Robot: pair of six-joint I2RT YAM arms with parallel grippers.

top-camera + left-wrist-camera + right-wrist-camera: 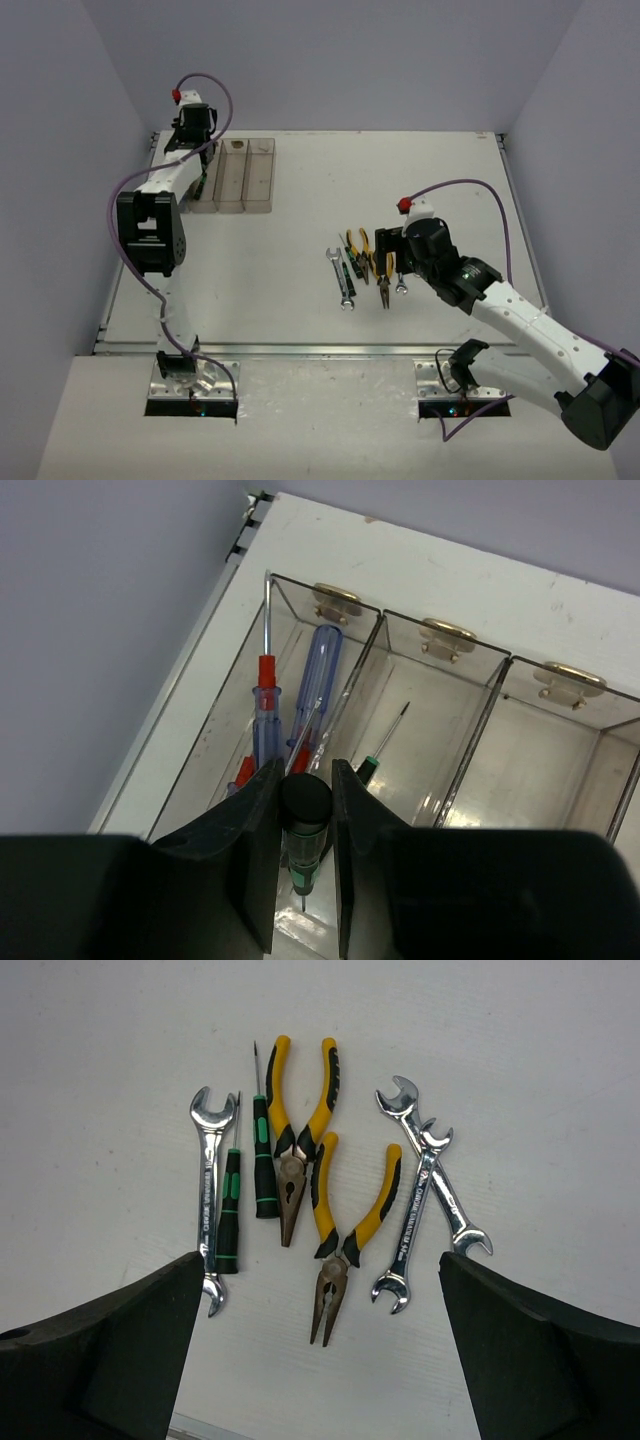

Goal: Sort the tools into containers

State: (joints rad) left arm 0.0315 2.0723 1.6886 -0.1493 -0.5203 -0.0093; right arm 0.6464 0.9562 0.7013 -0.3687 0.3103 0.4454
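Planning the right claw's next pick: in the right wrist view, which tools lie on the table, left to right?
Single wrench → first green-black screwdriver → second green-black screwdriver → upper pliers → lower pliers → crossed pair of wrenches.

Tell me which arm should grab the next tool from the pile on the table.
Right. The right gripper is open and hangs directly over the loose pliers and wrenches. The left gripper is far off at the bins, shut on a green-black screwdriver, so it is busy.

Containers far left, tools right (pliers between wrenches).
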